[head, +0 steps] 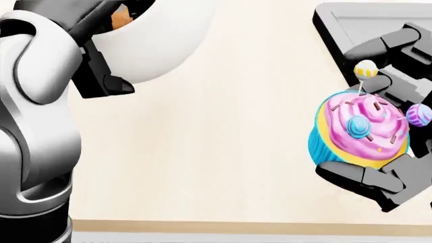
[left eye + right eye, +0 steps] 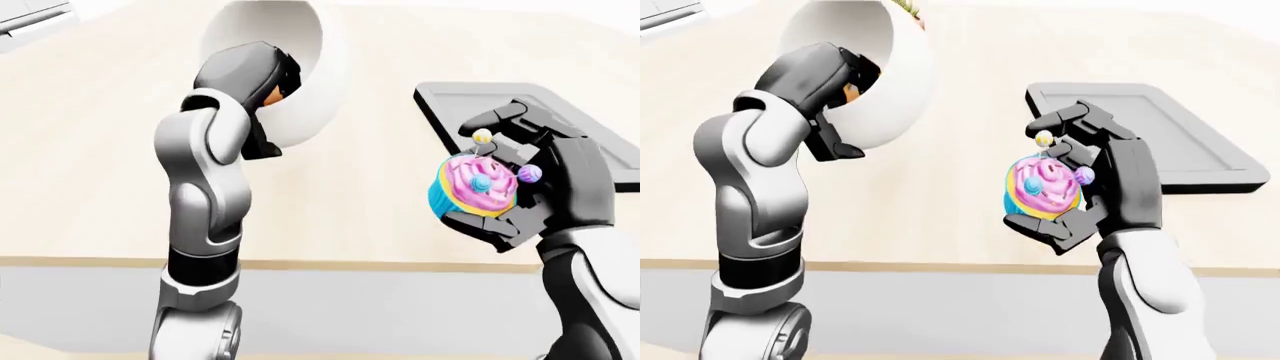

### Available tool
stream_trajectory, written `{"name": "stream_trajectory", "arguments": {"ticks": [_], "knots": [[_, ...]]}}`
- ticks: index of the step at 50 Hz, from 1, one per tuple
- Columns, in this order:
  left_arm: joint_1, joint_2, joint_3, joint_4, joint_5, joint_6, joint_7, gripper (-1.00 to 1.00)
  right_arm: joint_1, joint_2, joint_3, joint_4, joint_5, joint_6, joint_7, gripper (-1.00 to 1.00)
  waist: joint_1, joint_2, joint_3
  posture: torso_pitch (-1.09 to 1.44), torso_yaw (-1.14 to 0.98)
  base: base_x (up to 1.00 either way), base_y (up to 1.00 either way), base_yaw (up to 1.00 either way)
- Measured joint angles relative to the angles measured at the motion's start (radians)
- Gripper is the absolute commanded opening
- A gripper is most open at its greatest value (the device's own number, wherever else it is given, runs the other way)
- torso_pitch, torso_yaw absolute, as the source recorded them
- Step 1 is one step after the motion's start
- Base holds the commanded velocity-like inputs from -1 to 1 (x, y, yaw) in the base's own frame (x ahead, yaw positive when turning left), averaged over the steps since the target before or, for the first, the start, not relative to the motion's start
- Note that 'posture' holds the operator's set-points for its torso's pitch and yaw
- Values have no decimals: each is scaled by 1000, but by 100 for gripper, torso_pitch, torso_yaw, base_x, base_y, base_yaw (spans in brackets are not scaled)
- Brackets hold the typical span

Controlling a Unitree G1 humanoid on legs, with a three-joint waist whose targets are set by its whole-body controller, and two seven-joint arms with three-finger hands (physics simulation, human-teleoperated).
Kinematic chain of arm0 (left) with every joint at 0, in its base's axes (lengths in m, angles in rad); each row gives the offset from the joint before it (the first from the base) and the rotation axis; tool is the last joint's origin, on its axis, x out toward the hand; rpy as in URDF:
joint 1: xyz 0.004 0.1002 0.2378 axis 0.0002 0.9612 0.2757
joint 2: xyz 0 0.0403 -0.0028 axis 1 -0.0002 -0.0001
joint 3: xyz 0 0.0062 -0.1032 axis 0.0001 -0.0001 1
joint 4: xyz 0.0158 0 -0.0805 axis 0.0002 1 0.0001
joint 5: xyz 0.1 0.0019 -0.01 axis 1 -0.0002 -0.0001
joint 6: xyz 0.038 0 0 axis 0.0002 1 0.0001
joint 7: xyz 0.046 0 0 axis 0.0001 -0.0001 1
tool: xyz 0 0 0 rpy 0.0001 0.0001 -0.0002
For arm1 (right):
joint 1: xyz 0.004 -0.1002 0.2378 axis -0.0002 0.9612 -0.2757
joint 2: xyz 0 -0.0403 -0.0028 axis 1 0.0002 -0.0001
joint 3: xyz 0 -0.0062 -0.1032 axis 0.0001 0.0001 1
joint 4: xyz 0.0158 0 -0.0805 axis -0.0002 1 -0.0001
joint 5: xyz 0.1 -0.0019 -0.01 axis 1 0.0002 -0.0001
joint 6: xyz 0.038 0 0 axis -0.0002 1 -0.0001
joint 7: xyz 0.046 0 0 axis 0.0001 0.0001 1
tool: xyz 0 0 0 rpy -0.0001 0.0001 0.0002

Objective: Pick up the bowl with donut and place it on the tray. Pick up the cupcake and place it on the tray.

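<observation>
My right hand (image 2: 1085, 184) is clamped around the pink-frosted cupcake in its blue pleated wrapper (image 2: 1043, 187), one black finger curled over the top by the little candy pick, another cupping the base. I hold it above the pale wooden counter (image 2: 90, 150), just left of the flat grey rectangular tray (image 2: 1180, 139), which lies on the right side with nothing visible on it.

My left hand (image 2: 835, 82) is at the big white round bowl (image 2: 865, 67) on the far left; the bowl is tipped steeply and a bit of orange-brown, probably the donut, shows beside my fingers. Whether those fingers actually grip the rim I cannot tell, as my forearm hides them.

As I judge it, neither thing is on the tray yet. The cupcake is picked up and needs only a short carry right and a set-down; the bowl has the longer trip across.
</observation>
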Motion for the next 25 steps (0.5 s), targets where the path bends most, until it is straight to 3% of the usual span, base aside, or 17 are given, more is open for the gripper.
{"name": "stream_trajectory", "arguments": {"ticks": [8, 9, 12, 14, 16, 19, 22, 23, 24, 25], "knots": [[-22, -1, -1, -32, 14, 7, -41, -100, -79, -37, -36, -7, 65, 123, -35, -100, 7, -2, 5, 0, 0, 0, -6, 0], [-19, 0, 1, -30, 15, 8, -43, -100, -77, -36, -33, -1, 72, 128, -39, -100, 9, 6, 7, 0, 0, 0, -41, 0], [-9, 6, 14, -22, 17, 13, -46, -100, -60, -34, -16, 0, 92, 133, -47, -100, 13, 60, 0, 0, 0, 0, -50, 0], [-13, 7, 16, -24, 17, 15, -47, -100, -57, -37, -14, 5, 100, 130, -51, -100, 13, 72, -8, 0, 0, 0, -53, 0], [-18, 7, 11, -34, 15, 11, -42, -100, -61, -41, -18, 3, 104, 127, -56, -100, 14, 62, -6, 0, 0, 0, -52, 0], [-15, 11, 13, -46, 12, 8, -39, -100, -64, -44, -14, -14, 111, 125, -61, -100, 19, 29, 4, 0, 0, 0, -52, 0], [-7, 13, 17, -37, 12, 10, -42, -100, -72, -48, -4, -23, 123, 127, -59, -100, 27, -17, 5, 0, 0, 0, -53, 0], [-7, 14, 17, -34, 13, 11, -42, -100, -73, -50, -4, -25, 125, 126, -59, -100, 26, -43, -1, 0, 0, 0, -53, 0], [-5, 9, 14, -34, 13, 9, -41, -100, -71, -56, -9, -24, 125, 123, -60, -100, 20, -52, -8, 0, 0, 0, -54, 0], [2, 2, 5, -34, 12, 6, -40, -100, -63, -57, -16, -23, 121, 122, -63, -100, 11, -40, 0, 0, 0, 0, -52, 0]]}}
